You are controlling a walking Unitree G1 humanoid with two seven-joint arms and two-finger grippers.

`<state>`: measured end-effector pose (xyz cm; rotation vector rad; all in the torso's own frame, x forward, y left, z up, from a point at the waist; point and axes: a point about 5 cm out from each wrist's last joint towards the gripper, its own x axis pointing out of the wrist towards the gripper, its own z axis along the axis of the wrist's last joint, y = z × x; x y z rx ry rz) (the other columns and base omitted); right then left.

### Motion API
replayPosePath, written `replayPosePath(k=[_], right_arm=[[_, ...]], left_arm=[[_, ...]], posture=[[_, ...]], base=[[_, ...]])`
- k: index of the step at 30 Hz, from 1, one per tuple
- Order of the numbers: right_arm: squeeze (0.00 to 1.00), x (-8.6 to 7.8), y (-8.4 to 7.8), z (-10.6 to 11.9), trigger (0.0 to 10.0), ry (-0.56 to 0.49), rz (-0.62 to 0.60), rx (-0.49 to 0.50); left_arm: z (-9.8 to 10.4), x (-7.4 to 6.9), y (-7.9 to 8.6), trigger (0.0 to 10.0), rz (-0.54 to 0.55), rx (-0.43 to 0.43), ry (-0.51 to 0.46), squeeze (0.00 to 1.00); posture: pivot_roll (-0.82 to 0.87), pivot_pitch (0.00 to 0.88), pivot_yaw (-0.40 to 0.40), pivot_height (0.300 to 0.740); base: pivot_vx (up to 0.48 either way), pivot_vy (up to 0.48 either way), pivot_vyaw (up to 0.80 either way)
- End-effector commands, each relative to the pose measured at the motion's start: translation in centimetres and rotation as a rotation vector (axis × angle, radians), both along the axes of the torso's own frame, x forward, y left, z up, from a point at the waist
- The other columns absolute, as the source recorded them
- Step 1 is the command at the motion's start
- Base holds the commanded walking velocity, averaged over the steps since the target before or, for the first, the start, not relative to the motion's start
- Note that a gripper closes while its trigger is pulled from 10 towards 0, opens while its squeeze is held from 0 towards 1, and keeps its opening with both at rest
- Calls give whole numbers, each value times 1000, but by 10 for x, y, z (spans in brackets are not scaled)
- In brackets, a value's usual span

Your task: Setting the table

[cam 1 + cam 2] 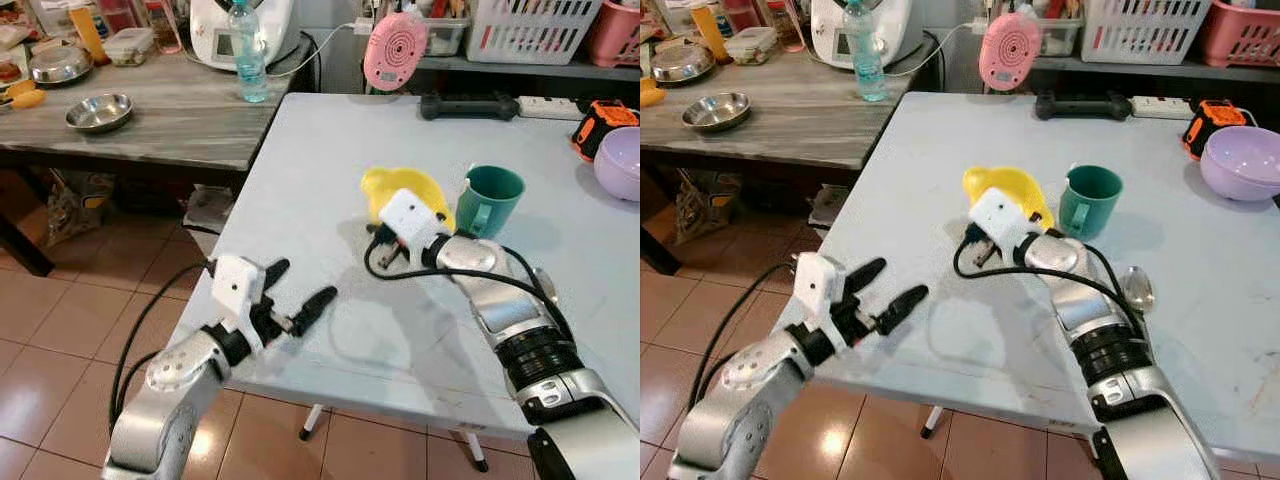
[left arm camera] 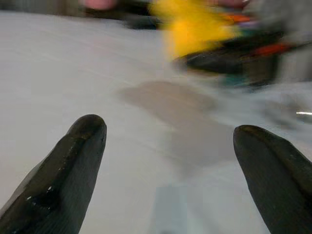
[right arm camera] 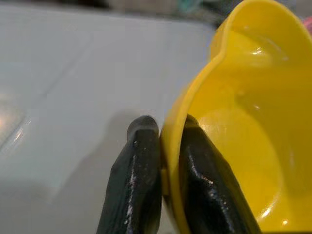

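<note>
Here the yellow bowl [image 1: 400, 190] is held above the grey table [image 1: 330, 150] beside a green mug [image 1: 490, 200], its rim pinched by the right gripper [image 3: 165, 156]. The left gripper [image 1: 300, 295] hovers wide open over the table top.

Both your arms reach forward.
Your left end effector [image 1: 297, 298] hovers with fingers spread; your right end effector [image 3: 161, 146] is pinched closed.

The right pincer's [image 3: 161, 161] housing hides much of the yellow bowl [image 1: 380, 187].
</note>
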<state>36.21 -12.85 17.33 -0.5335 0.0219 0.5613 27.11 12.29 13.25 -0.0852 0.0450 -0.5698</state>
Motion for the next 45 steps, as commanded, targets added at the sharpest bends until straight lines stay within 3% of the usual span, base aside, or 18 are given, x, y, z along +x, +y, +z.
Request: replayPosePath(k=[1, 6, 8, 10, 11, 12, 13, 14, 17, 26, 45], right_arm=[[0, -7, -6, 7, 0, -53, -79, 85], [0, -24, -3, 10, 0, -128, -107, 188], [0, -46, 3, 11, 0, -176, -96, 298], [0, -51, 4, 10, 0, -185, -99, 321], [0, -59, 5, 9, 1412, -193, -130, 353], [0, -64, 4, 8, 4392, -202, -150, 361], [0, -67, 4, 8, 4392, -209, -163, 363], [0, -69, 3, 8, 10000, -211, -181, 376], [0, -76, 0, 3, 10000, -201, -260, 432], [0, -86, -5, -3, 10000, -170, -331, 461], [0, -86, -12, -2, 10000, -177, -383, 494]], left_arm=[[-6, 10, 26, 10000, 215, 97, -25, 0], [-7, 15, 43, 10000, 330, 114, -29, 0], [-8, 21, 58, 10000, 446, 167, -49, 0], [-8, 22, 60, 10000, 465, 165, -50, 0], [-6, 25, 65, 10000, 513, 174, -76, 0], [-4, 26, 67, 10000, 528, 176, -83, 0], [-4, 27, 68, 10000, 539, 178, -88, 0], [-4, 28, 69, 10000, 540, 178, -88, 0], [-5, 31, 68, 10000, 520, 184, -92, 0], [-12, 32, 57, 10000, 497, 171, -79, 0], [-18, 31, 51, 10000, 500, 154, -66, 0]], posture=[[23, 57, 42, 740], [16, 53, 41, 740], [7, 52, 44, 740], [5, 52, 43, 740], [0, 52, 46, 740], [-3, 53, 46, 740], [-4, 53, 46, 740], [-6, 52, 46, 740], [-14, 51, 52, 740], [-14, 53, 54, 740], [-17, 59, 34, 740]], base=[[0, 0, 0], [0, 0, 0], [0, 0, 0], [0, 0, 0], [0, 0, 0], [0, 0, 0], [0, 0, 0], [0, 0, 0], [0, 0, 0], [0, 0, -524], [0, 64, -66]])
